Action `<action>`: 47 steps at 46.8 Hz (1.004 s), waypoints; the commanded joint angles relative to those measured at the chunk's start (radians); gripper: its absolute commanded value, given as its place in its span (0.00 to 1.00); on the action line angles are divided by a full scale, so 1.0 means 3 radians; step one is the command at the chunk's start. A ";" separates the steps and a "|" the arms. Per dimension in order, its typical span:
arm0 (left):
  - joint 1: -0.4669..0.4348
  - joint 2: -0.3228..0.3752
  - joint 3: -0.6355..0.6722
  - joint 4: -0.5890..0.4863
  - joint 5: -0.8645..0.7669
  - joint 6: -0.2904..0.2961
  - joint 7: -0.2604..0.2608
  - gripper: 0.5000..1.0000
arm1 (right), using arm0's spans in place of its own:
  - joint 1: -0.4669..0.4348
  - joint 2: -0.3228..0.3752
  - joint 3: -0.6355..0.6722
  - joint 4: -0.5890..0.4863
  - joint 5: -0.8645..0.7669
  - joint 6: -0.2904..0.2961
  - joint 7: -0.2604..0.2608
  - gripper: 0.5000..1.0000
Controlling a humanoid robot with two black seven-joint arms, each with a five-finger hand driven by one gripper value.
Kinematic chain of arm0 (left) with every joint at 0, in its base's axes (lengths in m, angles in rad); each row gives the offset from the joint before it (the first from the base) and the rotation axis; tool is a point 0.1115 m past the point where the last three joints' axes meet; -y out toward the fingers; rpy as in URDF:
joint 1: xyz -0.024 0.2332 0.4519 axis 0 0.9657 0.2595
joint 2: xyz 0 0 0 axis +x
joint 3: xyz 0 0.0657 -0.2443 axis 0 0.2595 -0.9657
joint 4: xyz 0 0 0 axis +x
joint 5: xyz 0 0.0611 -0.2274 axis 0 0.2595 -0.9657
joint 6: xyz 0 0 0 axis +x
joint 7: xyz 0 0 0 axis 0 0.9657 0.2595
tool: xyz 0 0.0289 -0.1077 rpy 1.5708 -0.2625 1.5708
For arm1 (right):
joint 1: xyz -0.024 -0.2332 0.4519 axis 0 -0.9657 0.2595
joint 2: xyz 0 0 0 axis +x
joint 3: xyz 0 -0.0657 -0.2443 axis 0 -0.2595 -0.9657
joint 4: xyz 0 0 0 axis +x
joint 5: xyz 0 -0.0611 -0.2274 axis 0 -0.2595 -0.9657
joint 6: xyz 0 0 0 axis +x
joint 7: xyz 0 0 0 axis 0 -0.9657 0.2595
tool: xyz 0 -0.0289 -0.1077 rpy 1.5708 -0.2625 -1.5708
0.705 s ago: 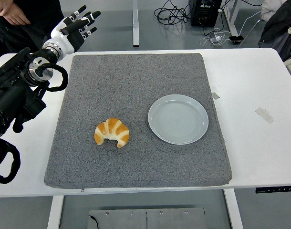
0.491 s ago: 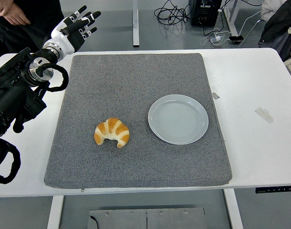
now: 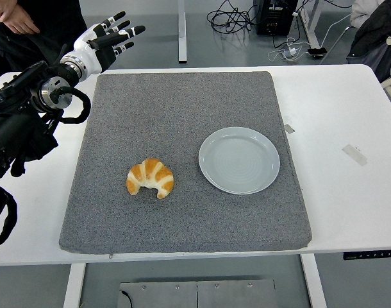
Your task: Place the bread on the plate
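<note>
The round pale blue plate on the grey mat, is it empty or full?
Empty. The round pale blue plate shows only bare surface; the golden croissant lies apart on the grey mat.

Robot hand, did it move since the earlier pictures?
Yes. The left hand shifted a little to the right, over the far left corner of the grey mat, fingers spread and empty. The croissant and plate stayed put.

bread (image 3: 150, 178) lies on the mat (image 3: 183, 102), left of the plate (image 3: 239, 160), apart from it.
</note>
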 commanded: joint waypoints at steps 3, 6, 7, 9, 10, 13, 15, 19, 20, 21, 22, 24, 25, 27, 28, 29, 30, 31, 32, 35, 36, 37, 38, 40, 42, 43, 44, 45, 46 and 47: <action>-0.0086 0.0049 0.0446 -0.0050 0.0044 -0.0046 -0.0012 0.96 | 0.0000 0.0000 0.0000 0.0000 0.0000 -0.0002 0.0000 1.00; -0.0127 0.0084 0.0686 -0.0076 0.0131 -0.0041 -0.0012 0.96 | 0.0000 0.0000 0.0000 0.0000 0.0000 -0.0002 0.0000 1.00; -0.0142 0.0090 0.0763 -0.0076 0.0182 -0.0041 -0.0012 0.96 | 0.0000 0.0000 0.0000 0.0000 0.0000 0.0003 0.0000 1.00; -0.0183 0.0105 0.0921 -0.0081 0.0299 -0.0036 -0.0012 0.96 | 0.0000 0.0000 0.0000 0.0000 0.0000 -0.0002 0.0000 1.00; -0.0204 0.0105 0.0983 -0.0081 0.0360 -0.0041 -0.0017 0.96 | 0.0000 0.0000 0.0000 0.0000 0.0000 -0.0002 0.0000 1.00; -0.0265 0.0110 0.1151 -0.0091 0.0524 -0.0041 -0.0012 0.96 | 0.0000 0.0000 0.0000 0.0000 0.0000 -0.0002 0.0000 1.00; -0.0285 0.0115 0.1234 -0.0091 0.0621 -0.0046 -0.0012 0.96 | 0.0000 0.0000 0.0000 0.0000 0.0000 0.0003 0.0000 1.00; -0.0342 0.0232 0.1285 -0.0173 0.0693 -0.0225 -0.0007 0.96 | 0.0000 0.0000 0.0000 0.0000 0.0000 0.0003 0.0000 1.00; -0.0357 0.0289 0.1285 -0.0239 0.0693 -0.0301 -0.0007 0.96 | 0.0000 0.0000 0.0000 0.0000 0.0000 -0.0002 0.0000 1.00; -0.0377 0.0360 0.1280 -0.0316 0.0693 -0.0363 -0.0007 0.96 | 0.0000 0.0000 0.0000 0.0000 0.0000 -0.0002 0.0000 1.00; -0.0393 0.0432 0.1275 -0.0418 0.0693 -0.0409 -0.0007 0.96 | 0.0000 0.0000 0.0000 0.0000 0.0000 0.0003 0.0000 1.00; -0.0434 0.0590 0.1280 -0.0658 0.0704 -0.0430 -0.0007 0.96 | 0.0000 0.0000 0.0000 0.0000 0.0000 0.0003 0.0000 1.00; -0.0449 0.0667 0.1285 -0.0791 0.0714 -0.0415 -0.0007 0.96 | 0.0000 0.0000 0.0000 0.0000 0.0000 0.0003 0.0000 1.00; -0.0470 0.0800 0.1285 -0.1046 0.0785 -0.0374 -0.0012 0.96 | 0.0000 0.0000 0.0000 0.0000 0.0000 0.0003 0.0000 1.00; -0.0470 0.0861 0.1285 -0.1159 0.0841 -0.0343 -0.0012 0.96 | 0.0000 0.0000 0.0000 0.0000 0.0000 0.0003 0.0000 1.00; -0.0475 0.0912 0.1285 -0.1266 0.0933 -0.0297 -0.0007 0.96 | 0.0000 0.0000 0.0000 0.0000 0.0000 -0.0002 0.0000 1.00; -0.0480 0.0953 0.1285 -0.1374 0.1030 -0.0241 -0.0007 0.96 | 0.0000 0.0000 0.0000 0.0000 0.0000 -0.0002 0.0000 1.00; -0.0480 0.0999 0.1280 -0.1471 0.1132 -0.0180 -0.0012 0.96 | 0.0000 0.0000 0.0000 0.0000 0.0000 -0.0002 0.0000 1.00; -0.0485 0.1035 0.1280 -0.1568 0.1239 -0.0114 -0.0012 0.96 | 0.0000 0.0000 0.0000 0.0000 0.0000 -0.0002 0.0000 1.00; -0.0485 0.1138 0.1285 -0.1839 0.1536 0.0096 0.0003 0.96 | 0.0000 0.0000 0.0000 0.0000 0.0000 0.0003 0.0000 1.00; -0.0485 0.1163 0.1290 -0.1926 0.1618 0.0152 0.0008 0.96 | 0.0000 0.0000 0.0000 0.0000 0.0000 -0.0002 0.0000 1.00; -0.0480 0.1189 0.1290 -0.2008 0.1690 0.0199 0.0014 0.96 | 0.0000 0.0000 0.0000 0.0000 0.0000 -0.0002 0.0000 1.00; -0.0475 0.1225 0.1295 -0.2080 0.1746 0.0239 0.0019 0.96 | 0.0000 0.0000 0.0000 0.0000 0.0000 0.0003 0.0000 1.00; -0.0470 0.1291 0.1331 -0.2223 0.1823 0.0291 0.0029 0.96 | 0.0000 0.0000 0.0000 0.0000 0.0000 -0.0002 0.0000 1.00; -0.0470 0.1342 0.1382 -0.2361 0.1859 0.0322 0.0039 0.96 | 0.0000 0.0000 0.0000 0.0000 0.0000 0.0003 0.0000 1.00; -0.0470 0.1363 0.1412 -0.2433 0.1869 0.0337 0.0039 0.96 | 0.0000 0.0000 0.0000 0.0000 0.0000 -0.0002 0.0000 1.00; -0.0475 0.1388 0.1463 -0.2509 0.1880 0.0352 0.0044 0.96 | 0.0000 0.0000 0.0000 0.0000 0.0000 0.0003 0.0000 1.00; -0.0475 0.1414 0.1509 -0.2591 0.1900 0.0368 0.0044 0.96 | 0.0000 0.0000 0.0000 0.0000 0.0000 -0.0002 0.0000 1.00; -0.0475 0.1444 0.1555 -0.2668 0.1925 0.0383 0.0044 0.96 | 0.0000 0.0000 0.0000 0.0000 0.0000 0.0003 0.0000 1.00; -0.0475 0.1470 0.1596 -0.2744 0.1971 0.0398 0.0039 0.96 | 0.0000 0.0000 0.0000 0.0000 0.0000 -0.0002 0.0000 1.00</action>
